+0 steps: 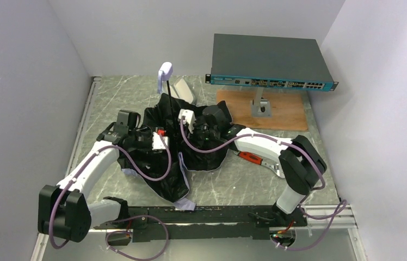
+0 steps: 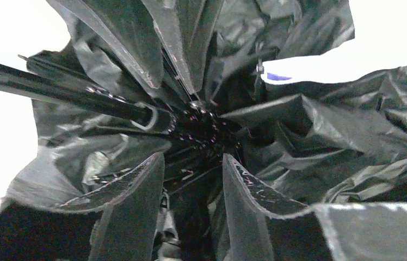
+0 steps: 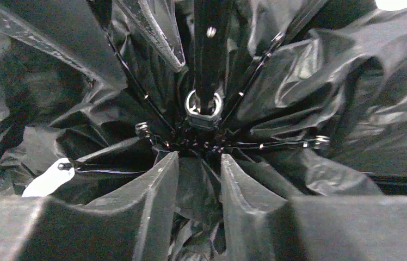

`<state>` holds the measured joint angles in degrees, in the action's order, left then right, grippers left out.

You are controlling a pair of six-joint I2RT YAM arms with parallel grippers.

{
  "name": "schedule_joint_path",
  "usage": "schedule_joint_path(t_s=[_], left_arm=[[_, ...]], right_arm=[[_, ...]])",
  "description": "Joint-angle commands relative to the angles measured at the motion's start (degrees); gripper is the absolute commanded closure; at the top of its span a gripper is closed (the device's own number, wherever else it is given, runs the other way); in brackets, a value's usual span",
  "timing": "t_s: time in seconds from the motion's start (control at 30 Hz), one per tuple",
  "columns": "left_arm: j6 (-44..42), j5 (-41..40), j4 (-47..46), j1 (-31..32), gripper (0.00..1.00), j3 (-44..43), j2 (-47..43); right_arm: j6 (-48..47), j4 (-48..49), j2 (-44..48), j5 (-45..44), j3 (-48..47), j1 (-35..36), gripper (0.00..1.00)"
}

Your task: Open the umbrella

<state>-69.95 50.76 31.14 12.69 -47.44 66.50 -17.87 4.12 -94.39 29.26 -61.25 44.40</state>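
The umbrella point(image 1: 160, 157) lies half spread on the table, black lining up, with pale fabric showing at its near edge. Its thin shaft rises to the lavender handle point(image 1: 165, 70). My left gripper point(image 1: 158, 140) is sunk into the canopy from the left. In the left wrist view it point(image 2: 193, 163) stands open just below the hub point(image 2: 201, 117), with thin ribs crossing the gap. My right gripper point(image 1: 189, 120) comes in from the right. In the right wrist view it point(image 3: 200, 157) is partly open over the umbrella's black lining below the runner ring point(image 3: 204, 111).
A network switch point(image 1: 269, 62) sits on a metal stand over a wooden board point(image 1: 283, 117) at the back right. A pale oblong case point(image 1: 182, 89) lies behind the umbrella. A red-handled tool point(image 1: 250, 157) lies under the right arm. White walls enclose the table.
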Motion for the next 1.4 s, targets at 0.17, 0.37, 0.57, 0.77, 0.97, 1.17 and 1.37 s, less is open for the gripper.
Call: schedule_joint_path(t_s=[0.17,0.37,0.57,0.77,0.97,1.17,1.37], left_arm=[[-4.0,-10.9,-1.5,0.0,0.56,1.2,5.6],[-5.6,-14.2,-0.4,-4.2,0.19,0.2,8.1],[-9.1,-16.5,2.7,-8.2,0.08,-2.1,12.2],[-9.8,-16.0,4.3,-10.5,0.07,-2.3,13.4],[-8.1,-7.0,8.4,-15.8,0.11,-5.3,9.8],[12.3,5.0,3.1,-16.5,0.12,-5.8,0.9],[44.5,4.2,-12.5,-16.8,0.18,-4.5,-1.3]], right_arm=[[-5.4,-2.1,-6.0,1.1,-0.4,0.4,0.69],[-15.2,-8.7,-4.8,-1.3,4.0,0.5,0.59],[-22.1,-16.0,-5.5,-4.3,4.8,0.3,0.52],[-25.7,-21.1,-5.2,-5.8,4.9,-0.3,0.54],[-24.6,-25.8,-0.4,-2.0,3.4,-1.7,0.5],[-10.2,-17.7,8.1,3.4,-2.6,-2.0,0.35],[6.4,-3.9,7.0,1.6,-10.6,-1.9,0.25]])
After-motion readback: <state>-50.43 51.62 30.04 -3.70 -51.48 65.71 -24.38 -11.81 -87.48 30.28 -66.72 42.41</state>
